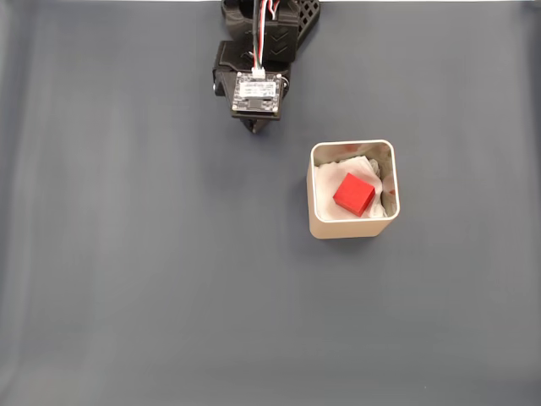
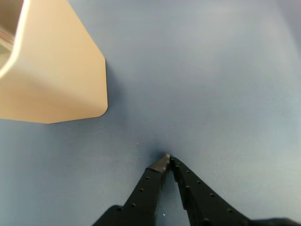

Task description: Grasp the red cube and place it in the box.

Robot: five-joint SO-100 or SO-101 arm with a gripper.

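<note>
Red cube: small, sharp-edged, plain-faced; judged light and rigid, flat opposite faces the natural hold. Lying tilted inside the box, on crumpled white paper lining.
Box: beige, thin-walled, rounded corners; probably easy to nudge.
Gripper: fingers closed tip to tip, holding nothing, low over bare tabletop, apart from the box.
Obstructions: none near; placement appears complete.

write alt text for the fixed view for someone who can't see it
A red cube lies inside a beige box lined with white paper, on a grey table. The black robot arm sits apart at the top edge, holding nothing.
</note>
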